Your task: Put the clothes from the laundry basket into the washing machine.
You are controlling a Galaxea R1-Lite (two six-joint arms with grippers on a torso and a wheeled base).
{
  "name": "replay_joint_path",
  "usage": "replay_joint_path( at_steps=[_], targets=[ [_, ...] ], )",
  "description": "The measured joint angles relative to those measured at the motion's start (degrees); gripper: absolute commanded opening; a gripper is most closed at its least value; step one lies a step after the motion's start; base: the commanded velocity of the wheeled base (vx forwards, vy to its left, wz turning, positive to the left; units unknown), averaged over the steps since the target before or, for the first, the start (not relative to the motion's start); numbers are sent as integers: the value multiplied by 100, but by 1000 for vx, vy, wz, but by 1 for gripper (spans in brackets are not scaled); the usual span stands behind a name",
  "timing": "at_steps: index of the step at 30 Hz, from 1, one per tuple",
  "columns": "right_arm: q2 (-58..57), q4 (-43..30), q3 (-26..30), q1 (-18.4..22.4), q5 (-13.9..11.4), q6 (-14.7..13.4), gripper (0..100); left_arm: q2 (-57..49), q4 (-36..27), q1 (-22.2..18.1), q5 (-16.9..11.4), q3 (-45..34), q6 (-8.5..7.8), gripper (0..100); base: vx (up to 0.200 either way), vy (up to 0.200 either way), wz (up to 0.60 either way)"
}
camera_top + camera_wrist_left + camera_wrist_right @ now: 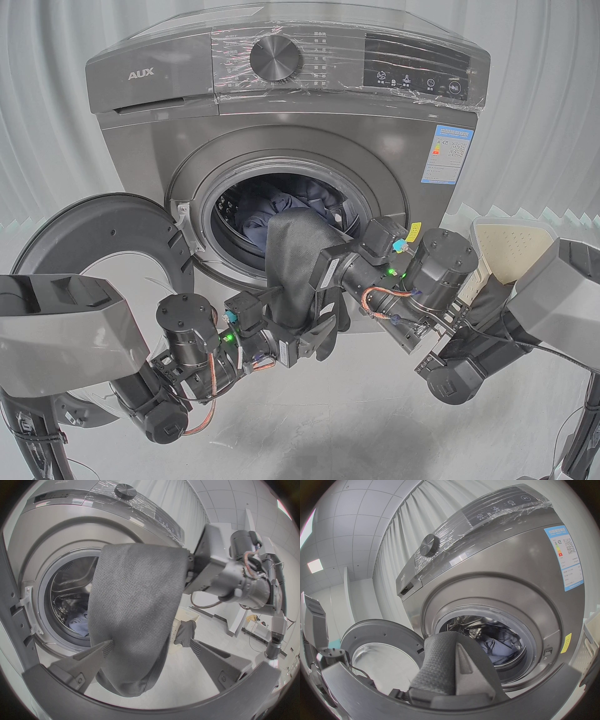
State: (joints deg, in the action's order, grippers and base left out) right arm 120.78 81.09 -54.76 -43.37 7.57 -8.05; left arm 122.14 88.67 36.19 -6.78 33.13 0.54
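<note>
A dark grey garment (294,262) hangs in front of the washing machine's (156,144) round opening, its top edge well above the lower rim. My right gripper (322,259) is shut on its upper end; in the right wrist view the cloth (440,658) drapes over that gripper (456,667). My left gripper (315,334) is below, open, its fingers (93,655) spread on either side of the hanging cloth (134,605), one tip touching it. Blue clothes (269,209) lie inside the drum. The cream laundry basket (512,244) stands at the right, with a dark cloth (184,633) over its edge.
The machine's round door (94,237) stands swung open to the left, right beside my left arm. Grey floor (350,406) lies in front of the machine. A pale curtain (544,112) hangs behind it.
</note>
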Motion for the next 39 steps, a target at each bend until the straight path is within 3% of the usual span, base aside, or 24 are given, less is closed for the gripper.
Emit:
replay_joint_path(
  at_steps=[8,17,22,23,34,39],
  targets=[
    [-4,0,-6,-43,17,-27,0,350,1,-41,311,634,132,100,0,0,0],
    [-9,0,30,-94,28,-99,0,763,-5,-87,378,1201,173,100,0,0,0],
    [-20,1,49,-98,165,-126,0,945,-11,-224,577,1428,312,100,0,0,0],
    [-28,1,63,-98,173,-137,0,967,-11,-263,605,1463,332,0,0,0,0],
    [-91,0,361,24,321,-244,0,837,-7,-356,702,1542,483,0,0,0,0],
    [-96,-2,763,187,335,-251,0,482,-7,-360,756,1397,545,0,0,0,0]
  ],
)
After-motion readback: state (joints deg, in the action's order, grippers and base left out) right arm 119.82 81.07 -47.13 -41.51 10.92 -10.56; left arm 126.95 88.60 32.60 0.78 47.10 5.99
